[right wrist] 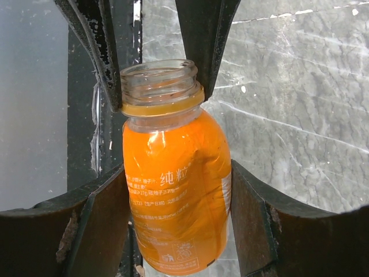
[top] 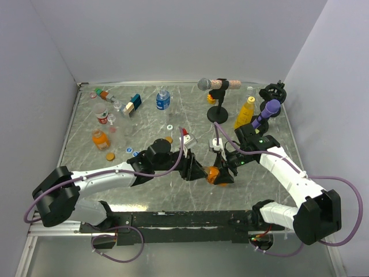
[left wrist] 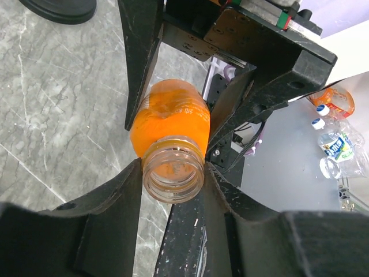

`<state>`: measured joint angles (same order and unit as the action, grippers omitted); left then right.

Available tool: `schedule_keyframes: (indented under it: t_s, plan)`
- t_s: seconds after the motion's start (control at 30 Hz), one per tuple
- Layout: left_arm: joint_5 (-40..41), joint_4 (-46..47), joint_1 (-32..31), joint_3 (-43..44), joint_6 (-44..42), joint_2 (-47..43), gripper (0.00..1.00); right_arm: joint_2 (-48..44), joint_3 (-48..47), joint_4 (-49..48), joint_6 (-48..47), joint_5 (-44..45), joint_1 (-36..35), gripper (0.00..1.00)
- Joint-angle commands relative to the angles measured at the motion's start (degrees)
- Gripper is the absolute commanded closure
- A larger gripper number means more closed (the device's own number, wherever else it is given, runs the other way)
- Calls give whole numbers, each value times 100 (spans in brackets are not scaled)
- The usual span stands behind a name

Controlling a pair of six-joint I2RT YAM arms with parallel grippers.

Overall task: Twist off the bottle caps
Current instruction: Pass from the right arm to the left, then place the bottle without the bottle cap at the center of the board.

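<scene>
The left fingers (left wrist: 115, 199) are closed on the threaded neck of an orange bottle (right wrist: 173, 190), one finger touching each side. The bottle mouth is open and uncapped. The right fingers (right wrist: 101, 216) grip the bottle body on both sides. The bottle sits between the two arms at the near centre of the worktop (top: 144, 124), neck pointing left. Loose caps (top: 109, 156) lie on the left part of the worktop, well apart from the bottle.
</scene>
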<state>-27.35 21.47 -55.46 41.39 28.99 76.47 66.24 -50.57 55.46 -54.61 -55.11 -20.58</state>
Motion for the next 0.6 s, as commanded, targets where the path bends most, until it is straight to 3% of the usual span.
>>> schedule_keyframes:
  t_s: [0.0, 0.03, 0.07, 0.27, 0.57]
  plan:
    - [2, -151, -26, 212, -201, -202, 81, -67, -94, -281, 301, -79, 36, 49]
    - [63, -300, -26, 221, -227, -289, 82, -67, -137, -273, 371, -70, 36, 35]
    - [124, -467, -26, 229, -280, -386, 82, -76, -173, -264, 433, -70, 45, 1]
    - [792, -1864, 105, 343, -430, -870, 85, -260, -252, -326, 627, 0, 203, 1]
    - [1854, -4412, 1194, 1168, -745, -1407, 84, -656, -155, -589, 838, 132, 704, 1]
